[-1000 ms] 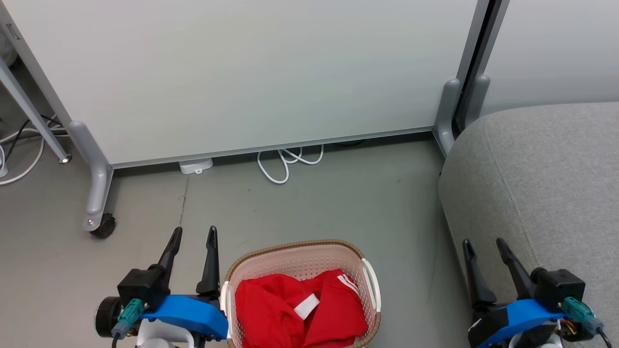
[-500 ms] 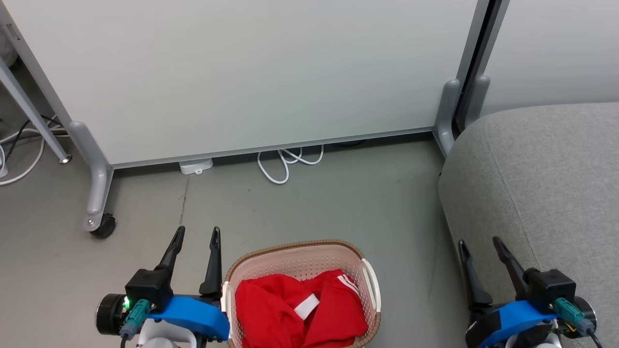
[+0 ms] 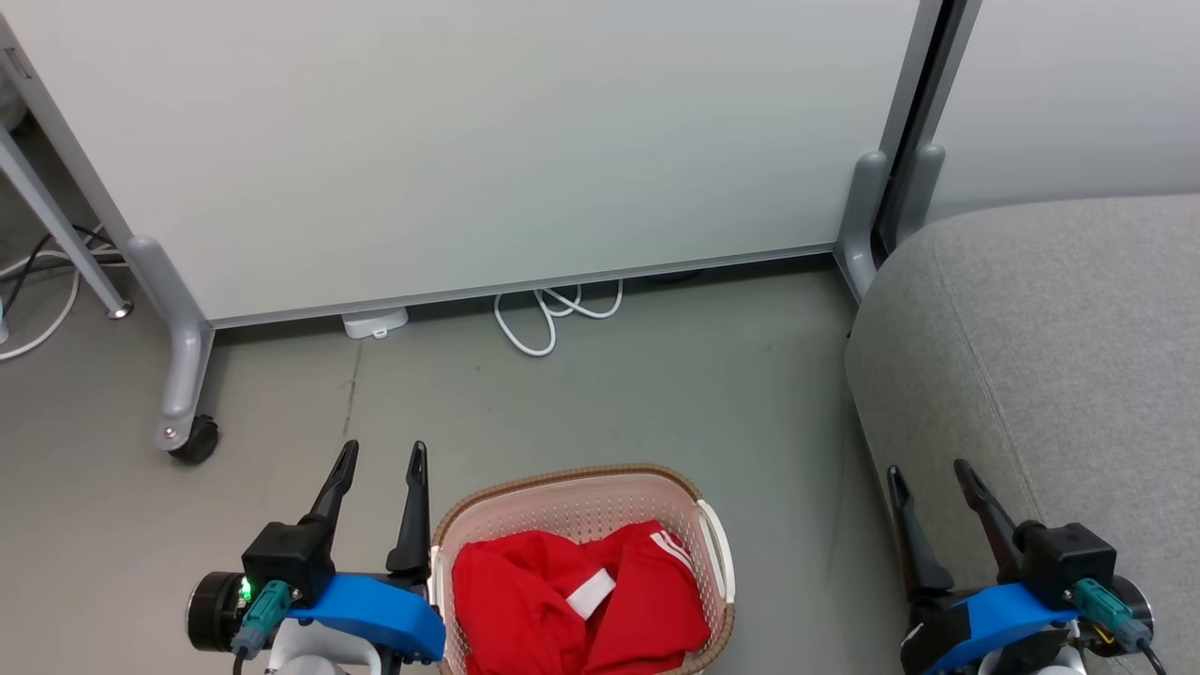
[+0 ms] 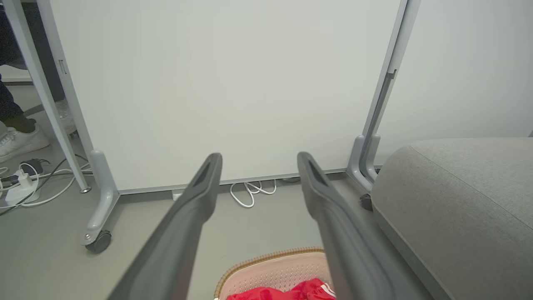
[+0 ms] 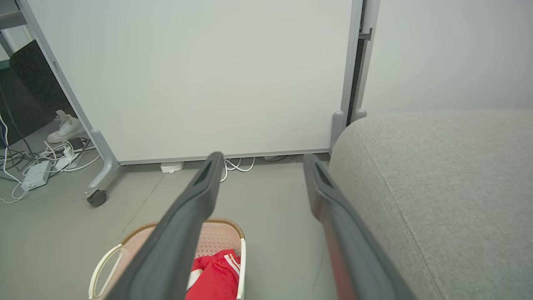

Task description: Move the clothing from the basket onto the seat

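Red clothing point(image 3: 581, 600) lies crumpled in a laundry basket point(image 3: 572, 480) at the bottom centre of the head view. The fabric is soft, bright red and loosely folded. One part is plain; the part toward the right carries thin white stripes, and a short white band shows near the middle of the heap. The clothing fills the lower part of the basket and stays below its rim.

The basket is oval, of cream plastic, its walls pierced with rows of small holes. A brown woven-look band runs around the rim, and a white handle curves along each side. It stands on a smooth grey-green floor point(image 3: 656, 403).

The seat point(image 3: 1059, 356) takes up the right side of the frame: a large cushion in grey woven fabric with a rounded corner and a stitched seam, well apart from the basket.

The left end effector point(image 3: 382, 447), at lower left just beside the basket, has its two long dark tapered fingers spread apart. The right end effector point(image 3: 926, 467), at lower right over the seat's edge, is likewise spread open.

A pale matte partition panel point(image 3: 469, 141) on grey castored feet spans the top, with a looped white cable point(image 3: 548, 319) at its base.
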